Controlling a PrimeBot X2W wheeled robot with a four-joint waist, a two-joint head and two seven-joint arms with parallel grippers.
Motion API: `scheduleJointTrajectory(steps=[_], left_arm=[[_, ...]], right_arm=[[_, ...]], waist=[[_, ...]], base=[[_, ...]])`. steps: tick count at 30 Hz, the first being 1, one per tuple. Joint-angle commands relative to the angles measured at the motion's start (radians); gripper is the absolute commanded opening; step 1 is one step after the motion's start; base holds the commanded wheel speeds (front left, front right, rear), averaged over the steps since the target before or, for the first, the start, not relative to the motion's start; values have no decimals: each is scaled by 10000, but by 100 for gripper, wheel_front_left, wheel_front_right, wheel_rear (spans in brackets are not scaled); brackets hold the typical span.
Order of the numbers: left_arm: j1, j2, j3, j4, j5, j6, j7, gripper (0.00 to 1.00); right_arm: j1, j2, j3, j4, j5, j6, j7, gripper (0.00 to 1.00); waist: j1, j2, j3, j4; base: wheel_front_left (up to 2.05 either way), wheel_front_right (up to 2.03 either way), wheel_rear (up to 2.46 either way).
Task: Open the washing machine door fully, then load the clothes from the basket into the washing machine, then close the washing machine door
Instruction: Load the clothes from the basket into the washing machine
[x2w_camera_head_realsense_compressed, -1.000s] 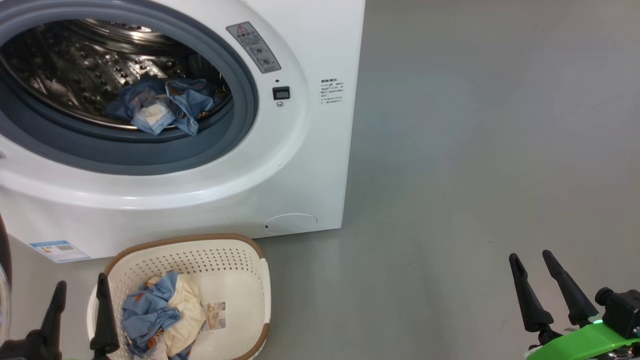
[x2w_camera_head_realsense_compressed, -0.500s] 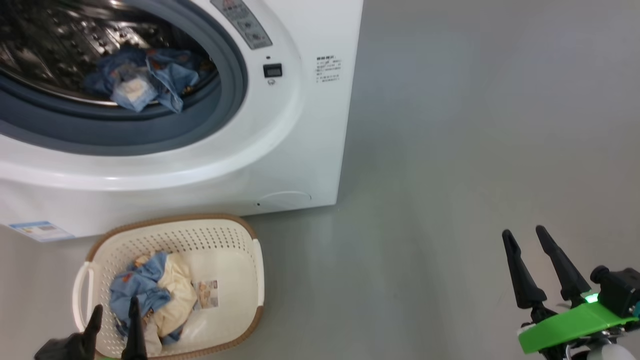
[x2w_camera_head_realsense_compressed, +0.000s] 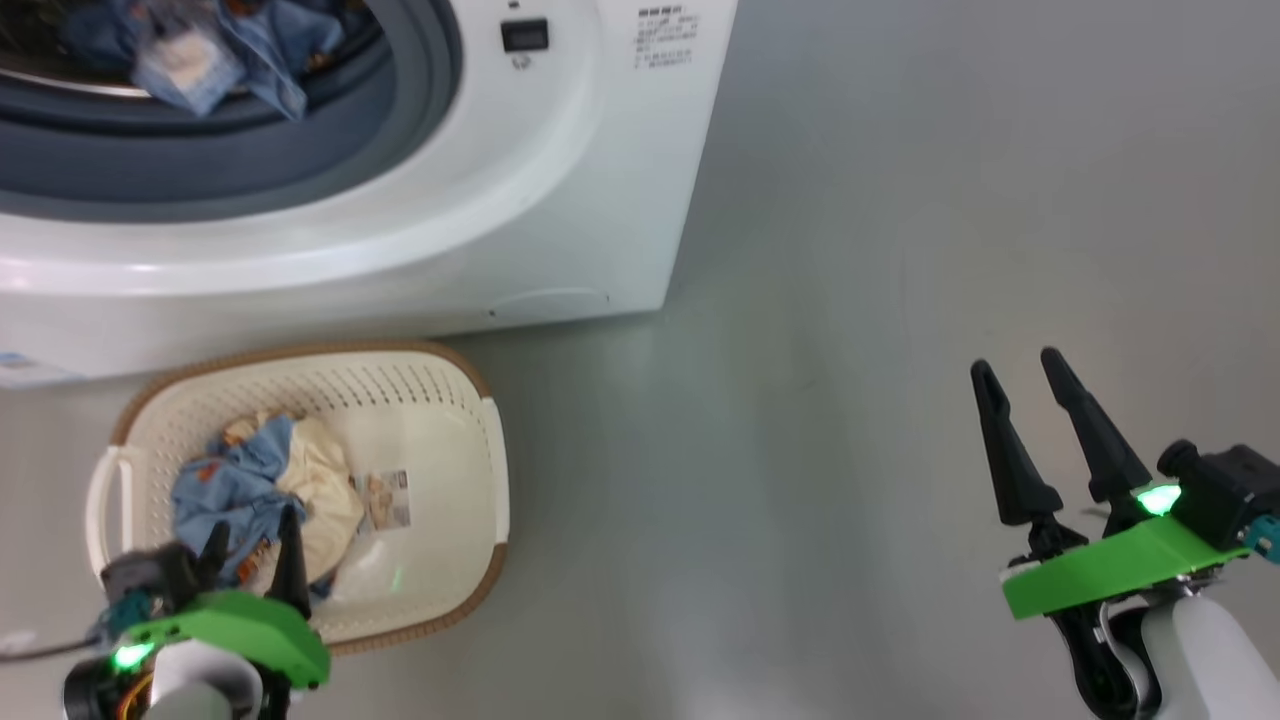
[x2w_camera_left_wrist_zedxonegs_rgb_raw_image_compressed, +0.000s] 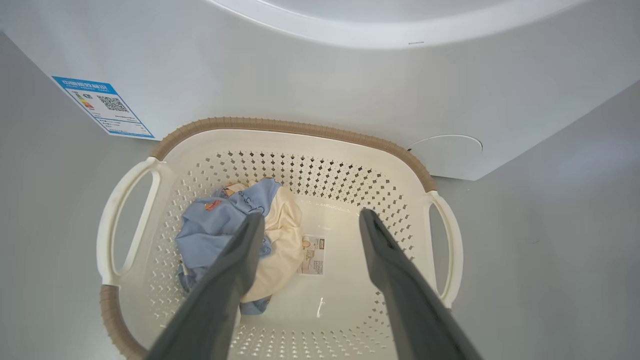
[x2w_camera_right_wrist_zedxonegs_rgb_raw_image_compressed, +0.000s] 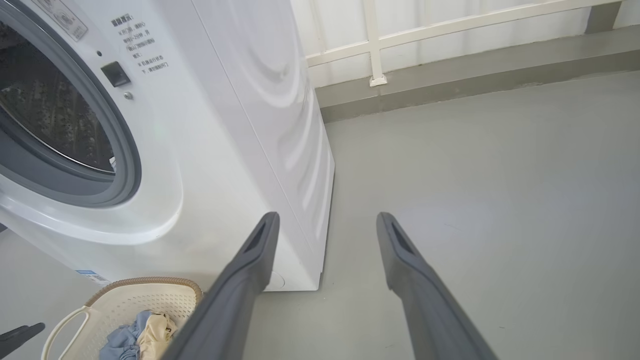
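Note:
The white washing machine (x2w_camera_head_realsense_compressed: 560, 180) stands at the top left with its round opening uncovered; the washing machine door is out of view. Blue clothes (x2w_camera_head_realsense_compressed: 200, 50) lie in the drum. In front of it on the floor is the cream basket (x2w_camera_head_realsense_compressed: 400, 365), holding a blue and cream bundle of clothes (x2w_camera_head_realsense_compressed: 240, 480). My left gripper (x2w_camera_head_realsense_compressed: 252, 528) hangs open well above that bundle. In the left wrist view its fingers (x2w_camera_left_wrist_zedxonegs_rgb_raw_image_compressed: 312, 216) straddle the cream piece (x2w_camera_left_wrist_zedxonegs_rgb_raw_image_compressed: 285, 235) and the paper label (x2w_camera_left_wrist_zedxonegs_rgb_raw_image_compressed: 312, 255). My right gripper (x2w_camera_head_realsense_compressed: 1015, 363) is open and empty, far to the right over bare floor.
Grey floor (x2w_camera_head_realsense_compressed: 850, 300) stretches to the right of the machine. A white railing and a low kerb (x2w_camera_right_wrist_zedxonegs_rgb_raw_image_compressed: 375, 45) run behind it. The blue energy sticker (x2w_camera_left_wrist_zedxonegs_rgb_raw_image_compressed: 102, 107) and round service cap (x2w_camera_left_wrist_zedxonegs_rgb_raw_image_compressed: 445, 150) sit low on the machine's front, just behind the basket.
The head camera has tilted down, so the machine and basket sit higher in view. My left gripper has moved down towards the clothes.

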Motion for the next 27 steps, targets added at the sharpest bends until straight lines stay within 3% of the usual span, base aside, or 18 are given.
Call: scheduleJointTrajectory(steps=[1,12,27], left_arm=[[-407,376,145,309,-52,-31,-53,100],[-2750,787,-561,3449,-65,-31,-53,100],[-4432,1355,-845,4253,-35,133,450,100]], right_arm=[[-175,-67,313,-288,-94,16,-48,100],[-910,18,510,-401,-173,16,-48,100],[-1496,-29,652,-674,-321,16,-48,100]], waist=[[0,0,740,-67],[0,0,2084,-351],[0,0,3499,-553]], base=[[0,0,0],[0,0,0],[0,0,0]])
